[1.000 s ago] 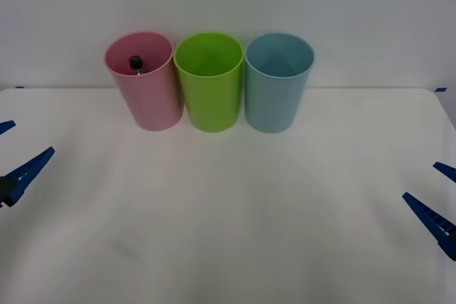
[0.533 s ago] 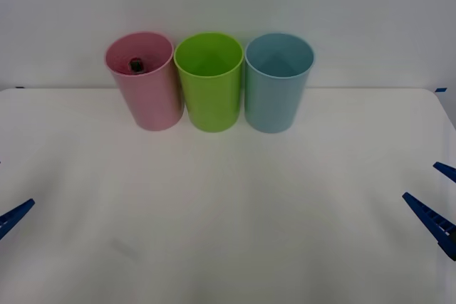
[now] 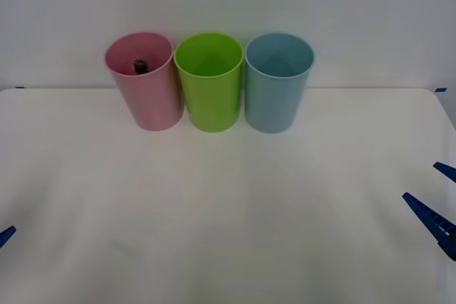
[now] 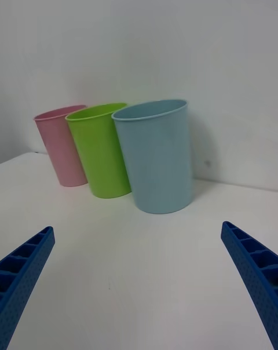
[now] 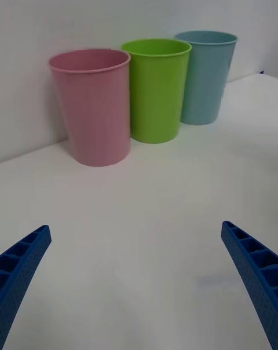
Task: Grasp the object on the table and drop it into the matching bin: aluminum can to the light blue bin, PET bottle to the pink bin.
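Observation:
The PET bottle point(image 3: 139, 66) is inside the pink bin point(image 3: 144, 89), and only its black cap shows below the rim. That bin stands leftmost in a row at the back of the white table point(image 3: 228, 204), and the light blue bin point(image 3: 277, 87) stands rightmost. My left gripper point(image 5: 136, 229) is open and empty, high above the table's left edge, where one fingertip point(image 3: 6, 235) shows. Facing the bins from the right edge, my right gripper point(image 3: 440, 201) is also open and empty. The pink bin point(image 5: 92, 106) and the light blue bin point(image 4: 155, 156) show in the wrist views.
A lime green bin point(image 3: 209, 82) stands between the pink and light blue ones, the three nearly touching. A white wall rises right behind them. Bare tabletop stretches from the bins to the front edge.
My left gripper has drawn back down and off to the left edge, leaving just a fingertip in the front view. The bottle cap shifted slightly inside the pink bin. The right arm stayed still.

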